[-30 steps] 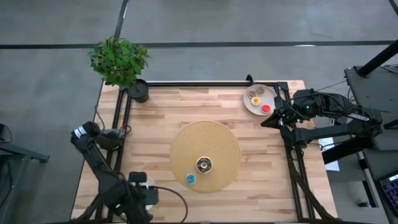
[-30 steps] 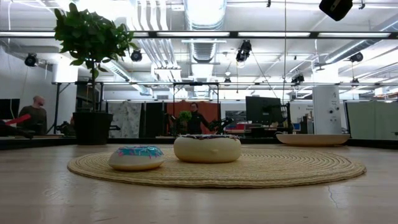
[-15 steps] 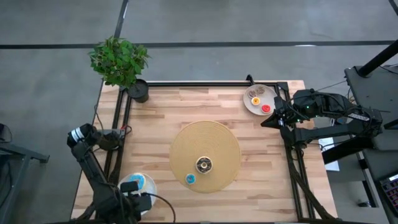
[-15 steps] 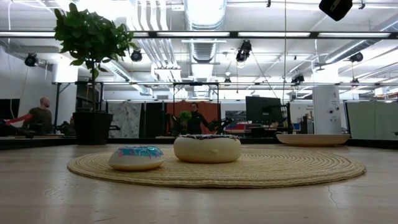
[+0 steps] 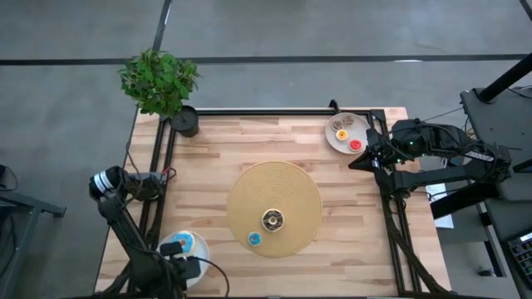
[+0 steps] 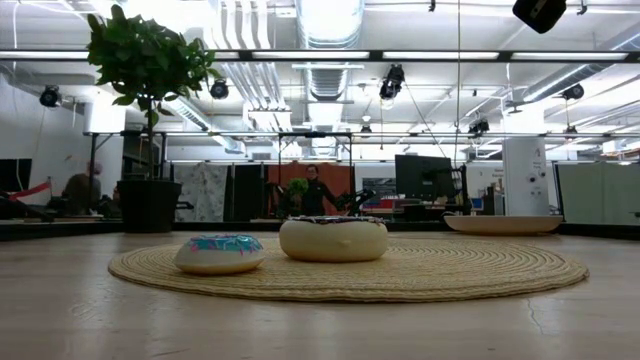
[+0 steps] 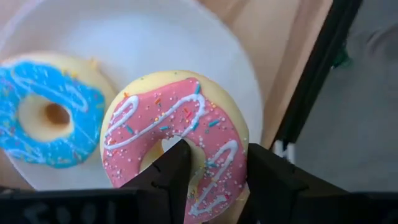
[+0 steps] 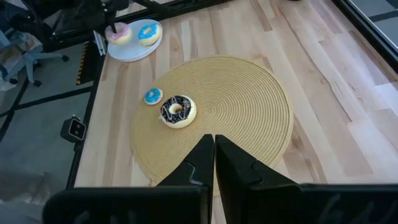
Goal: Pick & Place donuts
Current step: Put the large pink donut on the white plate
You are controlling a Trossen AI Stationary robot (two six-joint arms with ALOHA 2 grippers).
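Pinching the pink donut (image 7: 177,140) above the white plate (image 7: 186,50), left tool (image 7: 208,177) hangs at the table's (image 5: 208,158) seven o'clock; right tool (image 8: 214,163) pressed together.

A round woven tan straw mat (image 6: 420,272) lies flat on the pale wooden tabletop (image 6: 90,320) and covers about a third of its width. Two toy donuts sit on the mat, side by side and almost touching: a small cream ring with light blue icing (image 6: 219,253) nearer the camera, and a larger cream ring with dark chocolate icing (image 6: 333,239) just behind it. A shallow white plate (image 6: 503,224) rests at the table's far edge. A leafy green plant in a black pot (image 6: 148,110) stands at the far corner. Beyond the table, a person in dark clothing (image 6: 314,192) stands among monitors, and another person (image 6: 82,190) sits farther off.
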